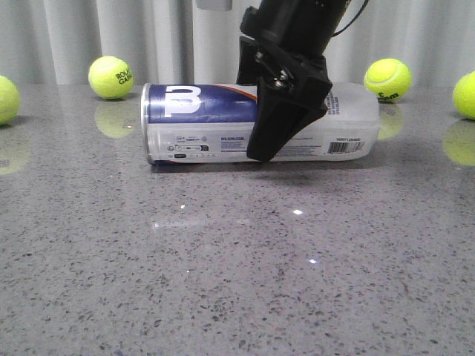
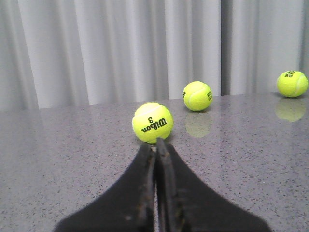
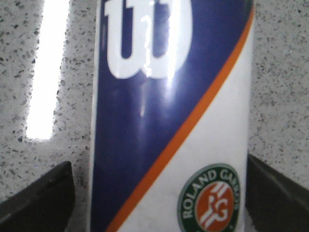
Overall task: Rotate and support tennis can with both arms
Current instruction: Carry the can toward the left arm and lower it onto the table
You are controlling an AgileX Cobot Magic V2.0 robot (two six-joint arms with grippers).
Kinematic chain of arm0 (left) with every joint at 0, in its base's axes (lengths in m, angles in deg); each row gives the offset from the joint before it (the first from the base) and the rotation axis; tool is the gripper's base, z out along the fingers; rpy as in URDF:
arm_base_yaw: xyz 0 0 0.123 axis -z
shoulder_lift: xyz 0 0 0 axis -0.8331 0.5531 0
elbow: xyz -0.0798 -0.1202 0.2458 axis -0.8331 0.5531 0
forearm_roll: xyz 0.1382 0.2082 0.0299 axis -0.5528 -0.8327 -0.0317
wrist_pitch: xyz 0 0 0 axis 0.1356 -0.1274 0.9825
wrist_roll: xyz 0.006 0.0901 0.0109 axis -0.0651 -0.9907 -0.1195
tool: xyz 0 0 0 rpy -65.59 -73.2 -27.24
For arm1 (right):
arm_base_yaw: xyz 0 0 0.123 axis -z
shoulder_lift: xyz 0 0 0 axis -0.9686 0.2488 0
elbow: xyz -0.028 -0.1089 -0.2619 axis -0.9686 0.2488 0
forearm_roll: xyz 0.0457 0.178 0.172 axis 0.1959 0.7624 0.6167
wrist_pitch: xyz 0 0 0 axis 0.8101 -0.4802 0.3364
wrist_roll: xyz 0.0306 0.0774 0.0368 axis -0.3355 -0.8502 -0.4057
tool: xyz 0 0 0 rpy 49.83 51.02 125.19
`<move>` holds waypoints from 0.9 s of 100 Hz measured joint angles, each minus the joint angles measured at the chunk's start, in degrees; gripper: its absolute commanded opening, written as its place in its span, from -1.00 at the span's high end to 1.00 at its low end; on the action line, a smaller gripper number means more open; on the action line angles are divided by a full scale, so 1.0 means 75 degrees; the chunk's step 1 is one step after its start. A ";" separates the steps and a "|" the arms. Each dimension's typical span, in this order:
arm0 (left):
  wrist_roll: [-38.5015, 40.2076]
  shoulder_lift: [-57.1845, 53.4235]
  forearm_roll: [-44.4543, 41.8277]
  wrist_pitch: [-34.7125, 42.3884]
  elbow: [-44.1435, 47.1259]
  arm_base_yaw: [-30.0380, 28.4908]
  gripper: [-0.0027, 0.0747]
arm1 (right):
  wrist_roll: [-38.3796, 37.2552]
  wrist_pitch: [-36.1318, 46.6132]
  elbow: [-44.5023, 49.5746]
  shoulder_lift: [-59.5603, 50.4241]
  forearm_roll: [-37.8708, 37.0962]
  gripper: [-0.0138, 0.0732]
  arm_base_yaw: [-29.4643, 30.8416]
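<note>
On the table [image 1: 223,282], tennis can [image 1: 200,122] lengthwise left-right; right fingers [image 3: 38,198] apparently wide astride; left fingers [image 2: 145,188] together.

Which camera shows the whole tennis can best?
The front view: the tennis can lies on its side, visible end to end except where the right gripper covers its middle. The right wrist view shows only its label close up; the left wrist view misses it.

tennis can [image 1: 223,122] likely blocks, open table [image 1: 223,282] in front

glossy plastic tennis can [image 1: 223,122], polished speckled stone table [image 1: 223,282]
</note>
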State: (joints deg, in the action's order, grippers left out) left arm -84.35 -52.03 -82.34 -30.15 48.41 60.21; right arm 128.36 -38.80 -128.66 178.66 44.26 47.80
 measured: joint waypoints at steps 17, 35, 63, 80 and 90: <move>0.0000 0.0000 0.0000 0.0000 0.0000 0.0000 0.99 | 0.0000 0.0000 0.0000 -0.0196 0.0000 -0.82 0.0000; 0.0000 0.0000 0.0000 0.0000 0.0000 0.0000 0.99 | 0.0000 0.0000 0.0000 -0.0318 0.0000 -0.82 0.0000; 0.0000 0.0000 0.0000 0.0000 0.0000 0.0000 0.99 | 0.0000 0.0000 0.0000 -0.0375 0.0000 -0.82 0.0000; 0.0000 0.0000 0.0000 0.0000 0.0000 0.0000 0.99 | 0.0000 0.0000 0.0000 -0.0375 0.0000 -0.82 0.0000; 0.0000 0.0000 0.0000 0.0000 0.0000 0.0000 0.99 | 0.0000 0.0018 0.0000 -0.0375 0.0000 -0.82 0.0000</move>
State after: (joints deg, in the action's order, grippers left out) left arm -84.35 -52.03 -82.34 -30.15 48.41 60.21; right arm 128.36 -38.66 -128.66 175.85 44.26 47.80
